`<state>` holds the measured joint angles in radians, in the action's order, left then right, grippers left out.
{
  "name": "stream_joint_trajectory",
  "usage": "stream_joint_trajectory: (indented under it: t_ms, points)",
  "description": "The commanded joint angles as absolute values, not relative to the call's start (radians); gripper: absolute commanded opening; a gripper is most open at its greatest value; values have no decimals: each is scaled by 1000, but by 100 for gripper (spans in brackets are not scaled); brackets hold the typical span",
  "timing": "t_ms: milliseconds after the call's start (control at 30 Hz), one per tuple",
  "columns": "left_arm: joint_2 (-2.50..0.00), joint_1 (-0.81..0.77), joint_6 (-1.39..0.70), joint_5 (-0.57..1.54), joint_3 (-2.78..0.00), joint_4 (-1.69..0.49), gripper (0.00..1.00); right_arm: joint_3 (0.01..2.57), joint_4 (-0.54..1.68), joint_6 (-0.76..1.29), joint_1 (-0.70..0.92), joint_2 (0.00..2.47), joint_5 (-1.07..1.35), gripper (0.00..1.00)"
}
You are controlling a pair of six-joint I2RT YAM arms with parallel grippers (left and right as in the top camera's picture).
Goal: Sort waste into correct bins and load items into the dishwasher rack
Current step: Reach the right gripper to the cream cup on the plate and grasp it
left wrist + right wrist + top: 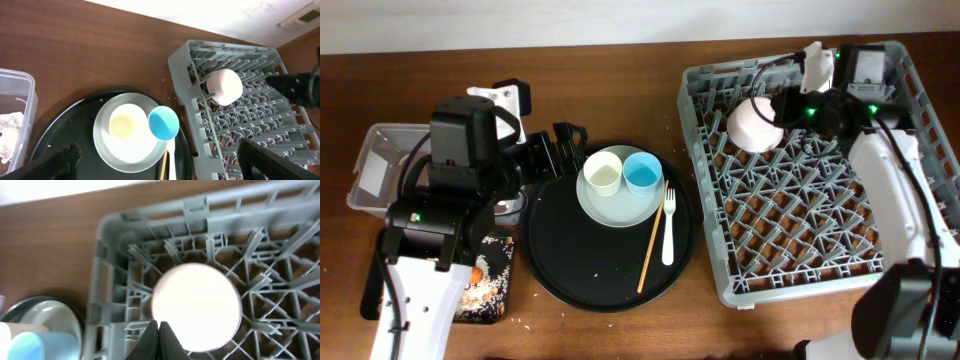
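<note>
The right end effector (157, 330) is drawn narrow, with its tips at the near edge of the bowl (196, 307). Whether the rim is pinched cannot be told. The bowl is seen just ahead of it, in a corner of the rack (107, 275), apparently bottom-up so that water drains. The left end effector (159, 150) is held wide above the plate (145, 159), probably prepared for the next item.

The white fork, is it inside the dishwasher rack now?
No, the white fork lies on the round black tray, outside the dishwasher rack.
</note>
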<state>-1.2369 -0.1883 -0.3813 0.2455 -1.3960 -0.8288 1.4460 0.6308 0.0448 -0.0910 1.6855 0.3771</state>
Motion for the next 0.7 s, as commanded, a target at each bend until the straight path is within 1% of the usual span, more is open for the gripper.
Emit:
stream_joint_trajectory:
  t_ms: [0,33,67,100,133,200,233,300,333,400,467,667]
  points:
    - [-1228,-184,-369,239,-1409,-828,99,1452,714,59,-29,1634,393,16]
    - [-1228,-184,-369,239,-1409,-828,99,1452,741,130,10,1633,397,23]
    - [-1228,-184,-369,239,-1409,-828,99,1452,765,135,91,1633,403,30]
    - [-1228,-184,-369,239,-1409,-828,99,1452,764,136,192,1633,371,40]
    - [-1228,-184,-369,239,-1409,-828,99,1451,765,136,258,1634,308,40]
    - [-1228,-184,-369,239,-1409,-828,99,1449,758,136,355,1652,271,36]
    - [-1228,-184,-369,239,-1409,-828,99,1449,749,137,408,1675,226,36]
    - [-1228,-184,-369,239,-1409,-828,99,1449,748,137,447,1709,145,36]
    - [-1228,-184,-369,239,-1409,-828,99,1449,743,137,466,1745,145,37]
    - [-1228,-184,-369,239,-1409,-828,99,1449,740,136,473,1795,145,38]
    - [-1228,-184,-369,239,-1409,-828,99,1449,722,136,473,1852,145,41]
    - [-1228,-184,-369,239,-1409,-828,99,1449,703,137,473,1924,146,41]
